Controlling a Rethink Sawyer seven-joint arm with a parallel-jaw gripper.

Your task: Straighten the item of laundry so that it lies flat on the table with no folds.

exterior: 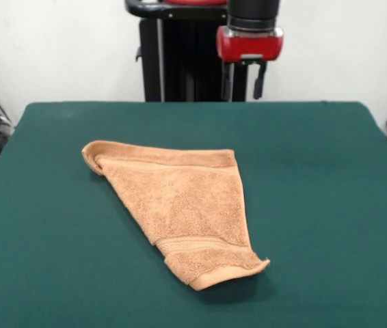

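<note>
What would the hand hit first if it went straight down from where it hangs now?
Most likely bare table, not the towel. The hand hangs open, pointing down over the table's far edge, and the towel seems to lie nearer the camera. Depth is hard to judge from this one view.

Orange-tan terry towel (180, 205), folded into a rough triangle, border bands showing, lying mid dark green table (330, 191)
</note>
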